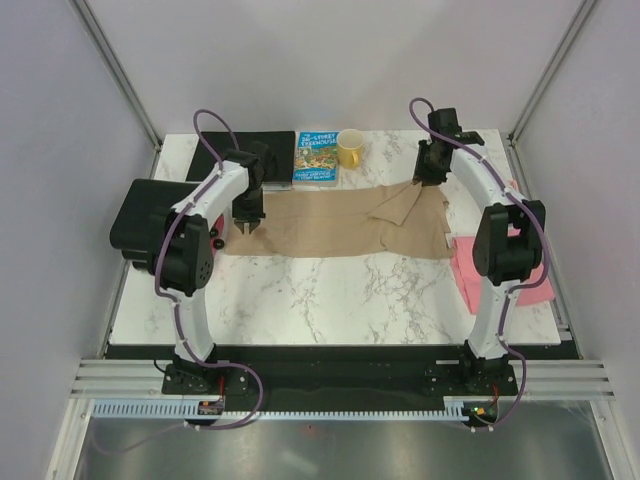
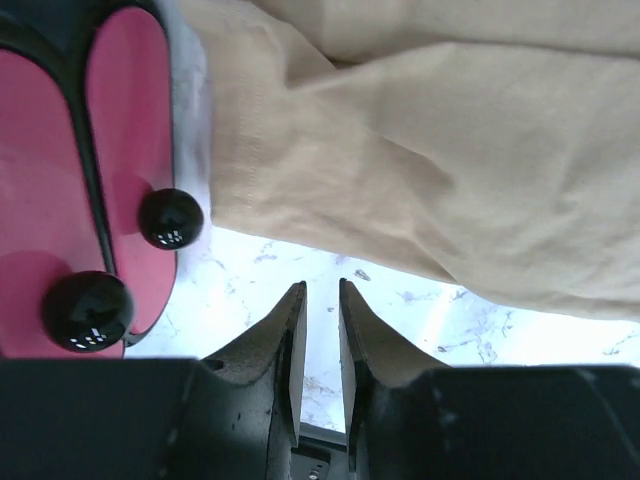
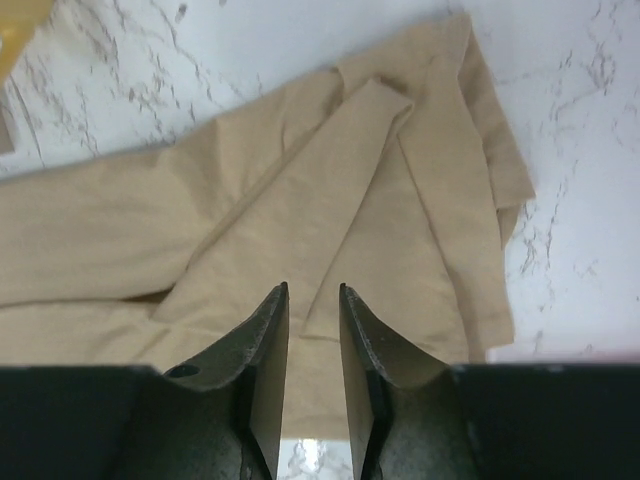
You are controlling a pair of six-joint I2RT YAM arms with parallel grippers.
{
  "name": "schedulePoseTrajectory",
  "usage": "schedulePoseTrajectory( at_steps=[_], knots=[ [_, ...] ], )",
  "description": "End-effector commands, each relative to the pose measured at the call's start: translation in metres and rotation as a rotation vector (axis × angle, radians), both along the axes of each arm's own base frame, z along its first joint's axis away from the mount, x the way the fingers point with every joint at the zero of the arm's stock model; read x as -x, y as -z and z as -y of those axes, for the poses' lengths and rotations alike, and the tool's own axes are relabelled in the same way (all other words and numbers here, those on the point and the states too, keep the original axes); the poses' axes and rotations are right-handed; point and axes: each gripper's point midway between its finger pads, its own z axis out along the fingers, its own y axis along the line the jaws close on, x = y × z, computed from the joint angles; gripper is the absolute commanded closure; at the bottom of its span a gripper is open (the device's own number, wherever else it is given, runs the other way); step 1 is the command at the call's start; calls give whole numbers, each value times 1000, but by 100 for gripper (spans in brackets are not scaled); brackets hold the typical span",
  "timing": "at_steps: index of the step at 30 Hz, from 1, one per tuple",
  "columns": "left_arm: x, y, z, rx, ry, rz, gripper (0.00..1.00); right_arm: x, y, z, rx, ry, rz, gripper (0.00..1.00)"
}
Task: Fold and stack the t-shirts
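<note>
Left hand: we see it slightly parted, empty, beside the tan shirt's left edge.
Right hand: parted, empty, above that shirt's bunched right end.
Pink shirt: on desk, right side.

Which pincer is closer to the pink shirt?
Right. The right pincer hangs over the tan shirt, next to the pink shirt; the left pincer is at the tan shirt's opposite end.

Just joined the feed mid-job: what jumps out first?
The tan t-shirt lies rumpled across the far middle of the table, between the left gripper and right gripper, both empty. The pink t-shirt lies at the right edge, partly under the right arm.
</note>
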Motion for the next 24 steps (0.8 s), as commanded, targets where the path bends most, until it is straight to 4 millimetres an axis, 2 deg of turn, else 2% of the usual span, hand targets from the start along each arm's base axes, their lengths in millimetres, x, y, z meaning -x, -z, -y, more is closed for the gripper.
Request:
schedulePoseTrajectory(
  at_steps=[1, 3, 6, 10, 13, 17, 19, 24],
  knots=[
    [-4, 3, 17, 68, 48, 6, 74, 36, -17, -14, 10, -62, -21, 66],
    [-6, 11, 20, 69, 50, -13, 74, 47, 0, -13, 16, -54, -57, 66],
    [-15, 16, 25, 74, 55, -14, 75, 56, 14, -17, 12, -50, -87, 67],
    [-20, 35, 27, 59, 53, -47, 76, 60, 37, -24, 58, -53, -124, 68],
    [-22, 41, 31, 53, 57, -52, 77, 59, 52, -23, 94, -36, -138, 68],
    [-19, 57, 34, 42, 67, -96, 80, 63, 74, -19, 110, 1, -179, 72],
    [-16, 61, 36, 42, 76, -110, 84, 67, 85, -18, 112, 18, -208, 73],
    [-6, 72, 40, 30, 94, -151, 88, 71, 101, -16, 126, 48, -244, 80]
  ],
)
